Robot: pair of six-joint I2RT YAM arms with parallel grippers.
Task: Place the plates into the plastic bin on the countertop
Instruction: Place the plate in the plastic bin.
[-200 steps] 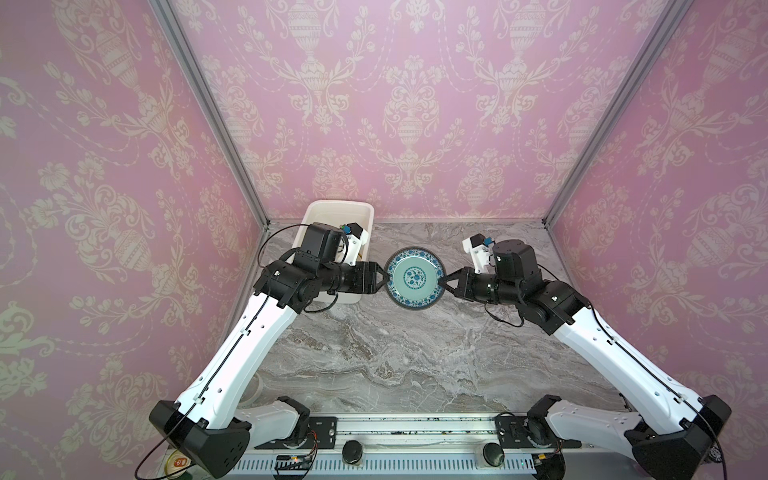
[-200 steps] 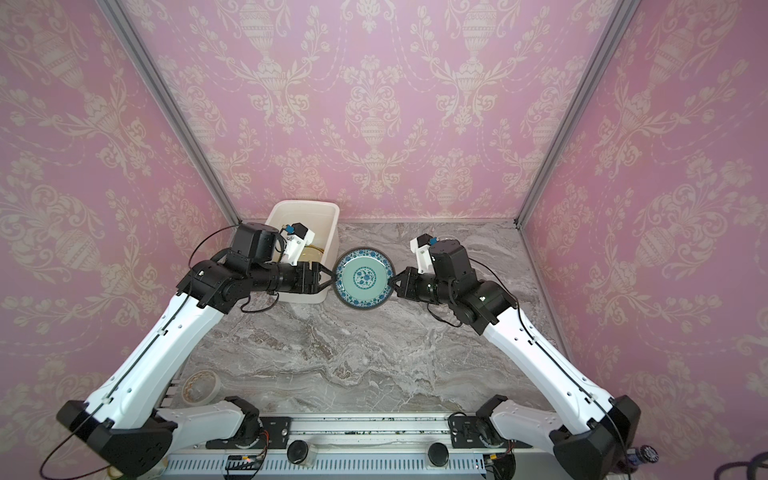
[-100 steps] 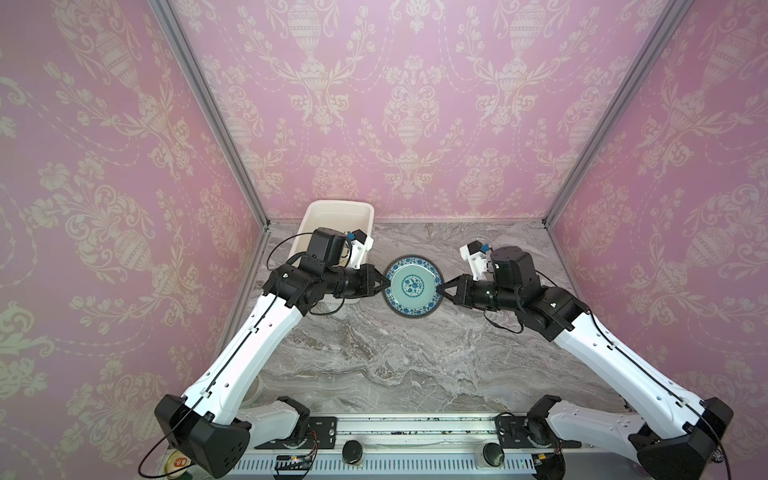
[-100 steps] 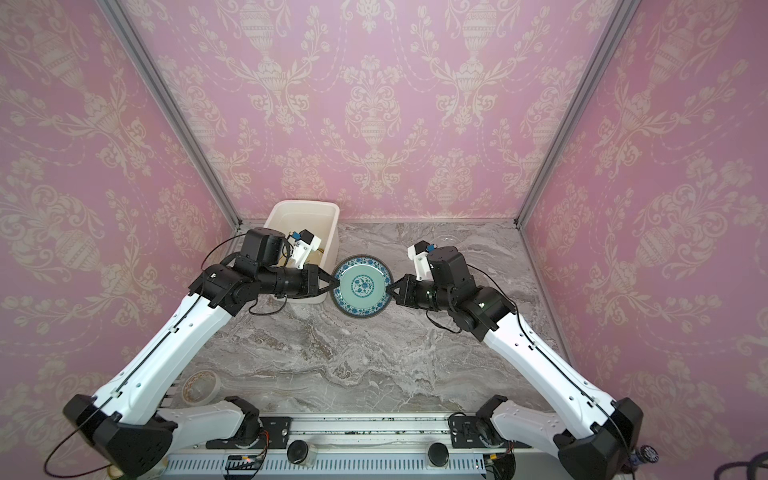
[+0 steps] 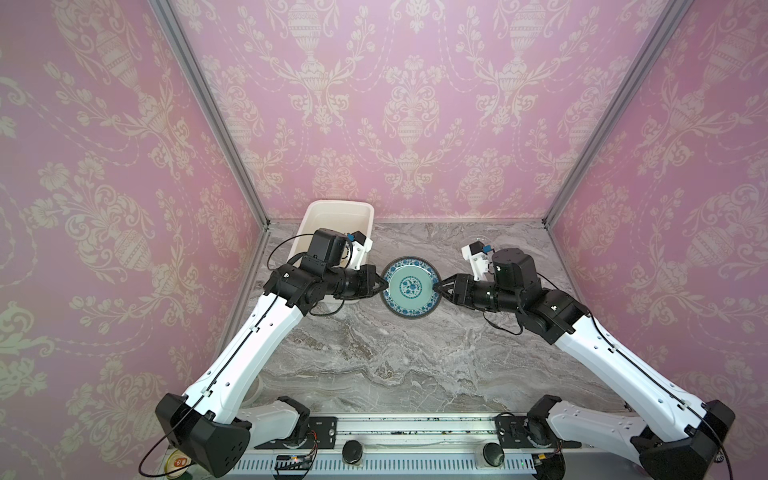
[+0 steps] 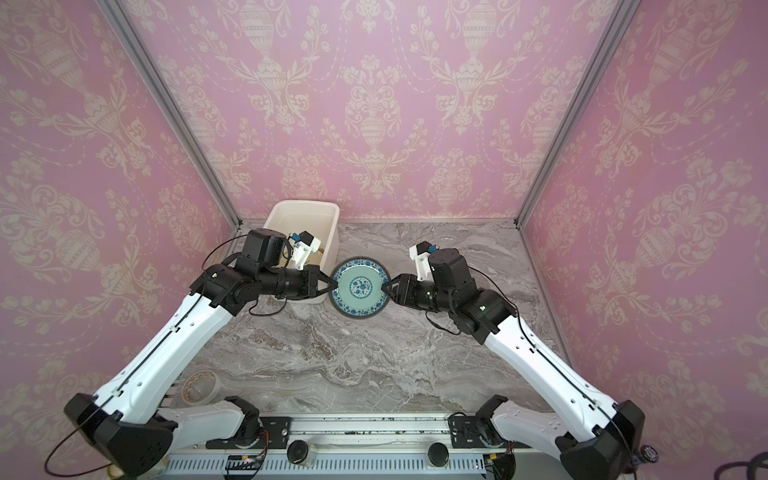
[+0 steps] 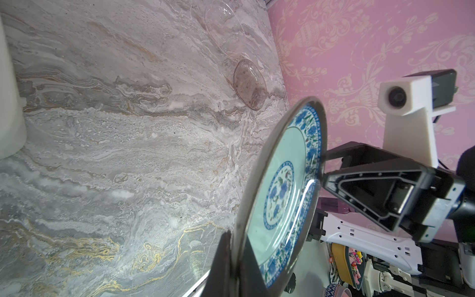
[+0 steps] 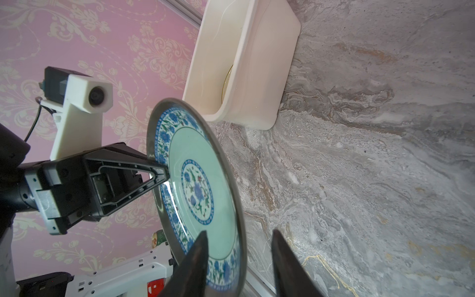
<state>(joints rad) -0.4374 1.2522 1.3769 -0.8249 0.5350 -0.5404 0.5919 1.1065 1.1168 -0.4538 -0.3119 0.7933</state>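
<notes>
Bin (image 5: 332, 220) back-left on counter (image 5: 415, 353), left gripper (image 5: 383, 286) pinching plate (image 5: 411, 286) rim, plate in air just beside bin, right gripper (image 5: 437, 286) jaws apart: best, imo, pull right gripper straight back w/o nudging plate.

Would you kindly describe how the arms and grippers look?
The left arm and right arm have white shells, black joints and loose black cables. The left gripper and right gripper are black with triangular cut-out jaws, each topped by a white camera block.
</notes>
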